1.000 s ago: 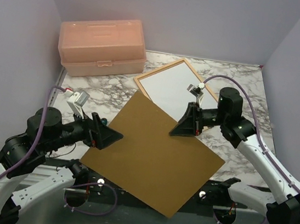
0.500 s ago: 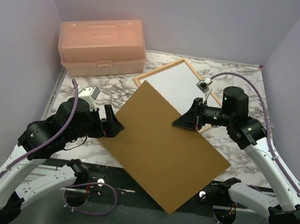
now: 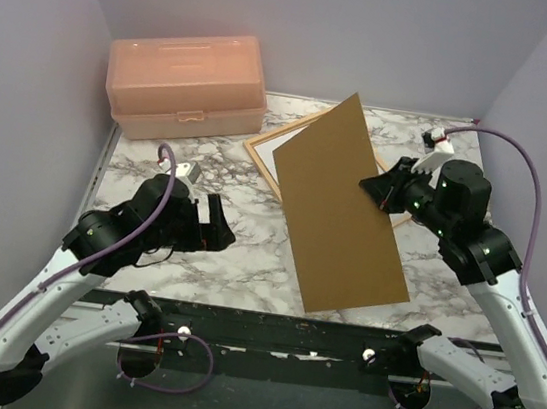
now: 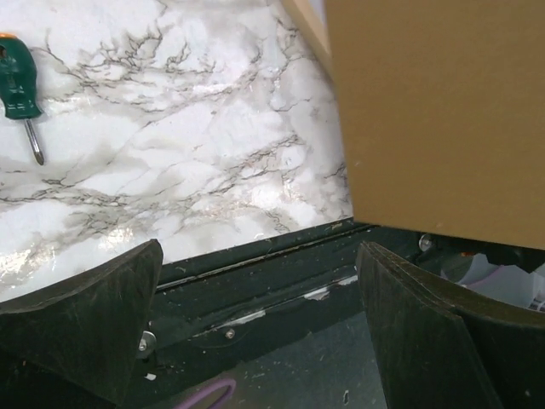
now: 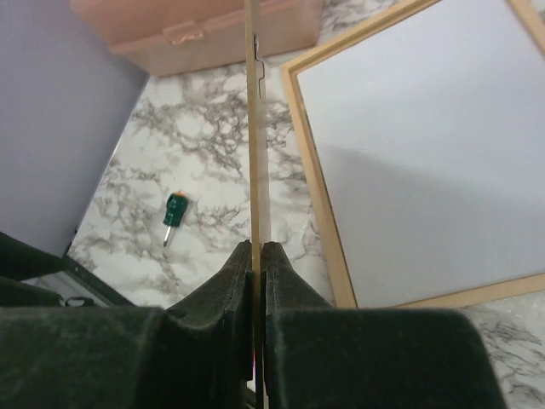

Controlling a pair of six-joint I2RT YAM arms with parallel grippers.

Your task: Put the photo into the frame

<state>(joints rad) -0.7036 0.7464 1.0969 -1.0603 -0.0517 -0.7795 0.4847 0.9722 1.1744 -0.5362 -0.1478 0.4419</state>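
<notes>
The light-wood frame (image 3: 261,163) lies flat at the back centre of the table. A plain white sheet (image 3: 285,154) fills it, seemingly the photo lying face down; no printed side shows. In the right wrist view the frame (image 5: 311,170) and white sheet (image 5: 426,153) are on the right. My right gripper (image 3: 381,191) is shut on the right edge of the brown backing board (image 3: 343,214) and holds it tilted steeply over the frame. The board shows edge-on (image 5: 254,128) between the shut fingers (image 5: 258,256). My left gripper (image 3: 218,226) is open and empty, left of the board (image 4: 443,111).
A peach toolbox (image 3: 187,82) stands at the back left. A small green screwdriver (image 4: 19,89) lies on the marble left of the frame, also in the right wrist view (image 5: 173,215). The table's dark front rail (image 4: 255,256) is under the left gripper (image 4: 255,290).
The left gripper stayed open and moved down. The right gripper swung the board up and to the right, from nearly flat to steeply tilted.
</notes>
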